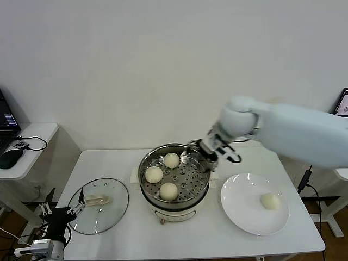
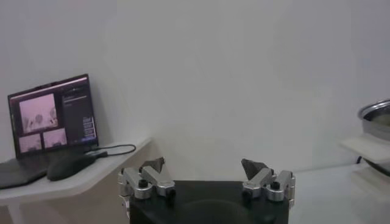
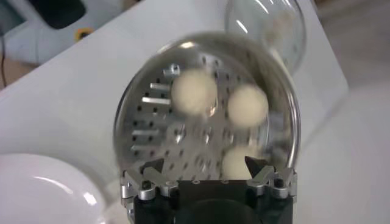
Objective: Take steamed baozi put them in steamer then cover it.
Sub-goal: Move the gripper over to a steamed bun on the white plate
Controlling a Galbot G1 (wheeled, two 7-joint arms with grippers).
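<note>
Nearest: left gripper point(image 1: 76, 207) held raised at the worktop point(image 1: 109, 239) corner, fingers spread and empty, clear of the rim of the cover point(image 1: 99, 205). Further on, right gripper point(image 1: 209, 149) wide open and empty over the steamer point(image 1: 175, 176) rim, three steamed baozi point(image 1: 168, 191) on the tray just below, the fourth on the plate point(image 1: 239, 215) off to its outer side. Risk: squashing or dropping that last soft bun, or clipping the steamer rim on return.

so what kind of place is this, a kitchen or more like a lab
Probably a lab or office test setup, not a kitchen: a plain white table against a bare wall, a laptop and mouse on a side desk, and only a steamer as cookware.
</note>
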